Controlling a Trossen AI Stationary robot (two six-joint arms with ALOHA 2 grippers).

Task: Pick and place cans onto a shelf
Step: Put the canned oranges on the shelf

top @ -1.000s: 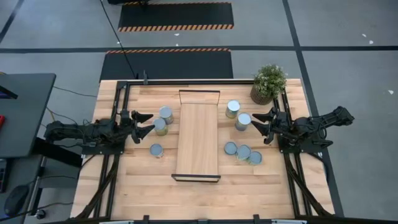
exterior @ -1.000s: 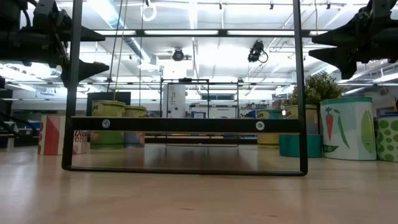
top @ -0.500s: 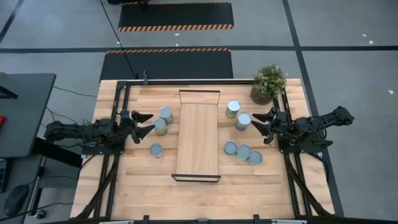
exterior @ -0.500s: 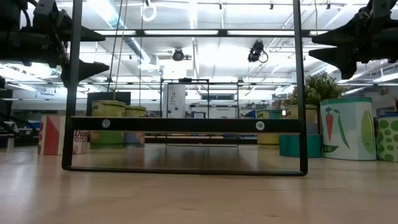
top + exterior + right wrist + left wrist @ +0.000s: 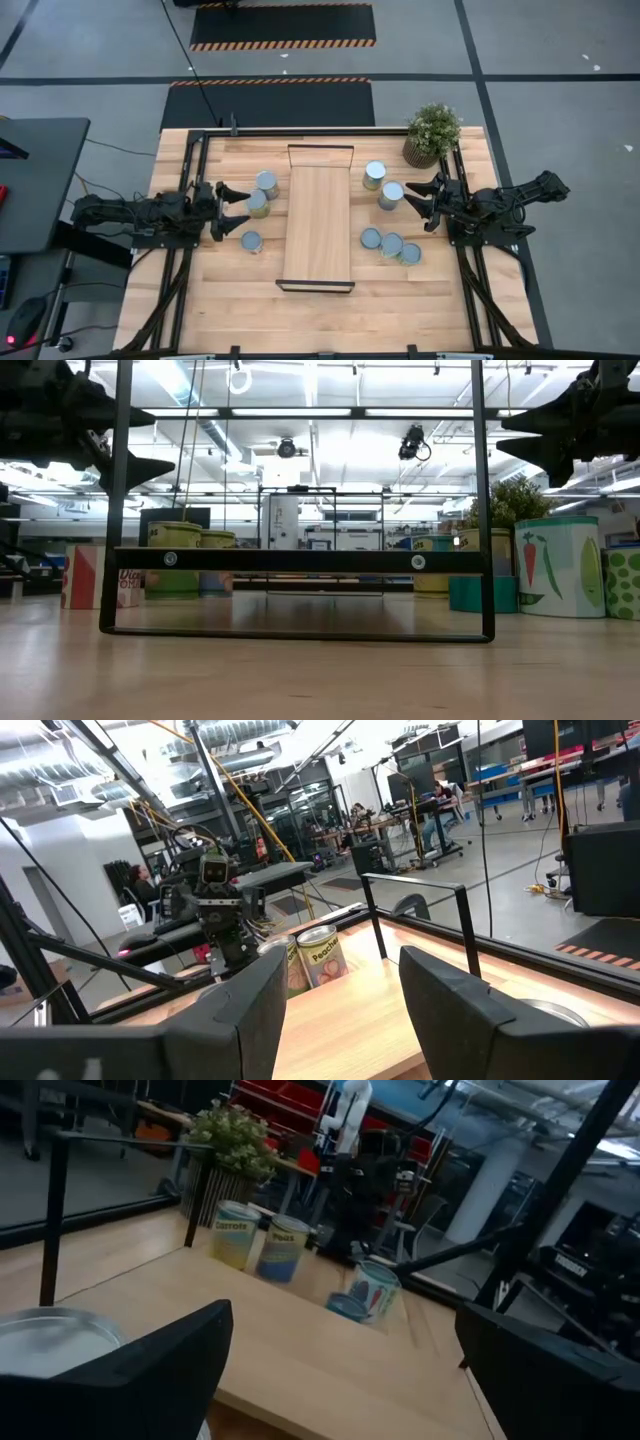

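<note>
The shelf (image 5: pixel 319 225), a long light-wood board with black end frames, lies down the middle of the table; its near frame (image 5: pixel 300 560) fills the low view. Three cans (image 5: pixel 257 202) stand upright on their bases left of it, and several cans (image 5: pixel 391 195) stand the same way right of it. My left gripper (image 5: pixel 240 209) is open and empty above the table, just left of the left cans; one can top (image 5: pixel 55 1340) shows beside its finger. My right gripper (image 5: pixel 425 200) is open and empty, just right of a can.
A potted green plant (image 5: pixel 432 133) stands at the table's far right corner, behind my right gripper. Black rails (image 5: pixel 190 160) run along the table's left, right and far edges. Bare tabletop lies near the front edge (image 5: pixel 320 320).
My left gripper has shifted a little toward the table's near edge, staying above the table beside the left cans. My right gripper and all the cans have kept still.
</note>
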